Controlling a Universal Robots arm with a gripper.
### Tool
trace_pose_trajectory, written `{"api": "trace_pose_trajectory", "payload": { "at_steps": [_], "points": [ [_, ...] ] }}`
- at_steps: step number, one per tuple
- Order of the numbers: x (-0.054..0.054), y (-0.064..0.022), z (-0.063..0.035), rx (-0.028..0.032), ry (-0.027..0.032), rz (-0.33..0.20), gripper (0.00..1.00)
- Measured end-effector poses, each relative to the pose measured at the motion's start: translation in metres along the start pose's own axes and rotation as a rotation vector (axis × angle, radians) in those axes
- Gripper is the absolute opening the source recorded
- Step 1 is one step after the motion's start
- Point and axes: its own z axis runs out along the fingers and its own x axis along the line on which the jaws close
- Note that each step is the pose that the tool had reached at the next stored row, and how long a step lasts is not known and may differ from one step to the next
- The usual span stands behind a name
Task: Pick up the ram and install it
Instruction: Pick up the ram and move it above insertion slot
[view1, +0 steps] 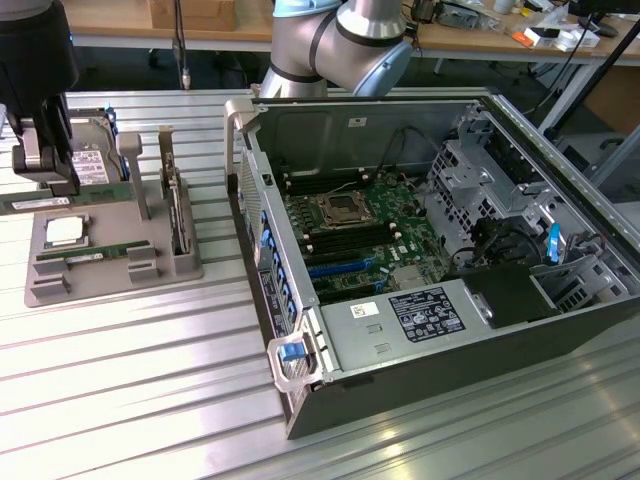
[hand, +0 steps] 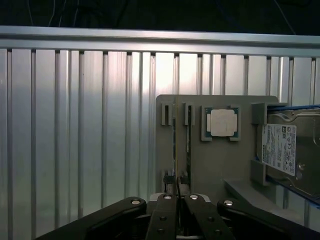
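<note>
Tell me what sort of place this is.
Probably a robotics lab or workshop for computer assembly: a silver-blue robot arm by an open dark-grey metal computer case on a ribbed aluminium table, a grey plastic fixture tray of parts beside it, cluttered wooden benches behind.

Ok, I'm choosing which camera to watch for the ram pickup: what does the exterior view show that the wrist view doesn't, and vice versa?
Exterior view: the open computer case, its motherboard, the arm, and the ram as a green stick held in the gripper above the gray fixture. Wrist view: the gripper from behind, shut, lined up with the fixture's two narrow slots. Both: the fixture, the processor chip, the hard drive and the ribbed metal table.
</note>
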Motion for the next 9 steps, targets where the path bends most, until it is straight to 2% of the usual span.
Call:
{"api": "trace_pose_trajectory", "payload": {
  "at_steps": [5,9],
  "points": [
    [0.000,0.0003,-0.0078,-0.0001,0.0001,0.000,0.12],
    [0.000,0.0008,-0.0189,-0.0001,0.0001,0.000,0.12]
  ]
}}
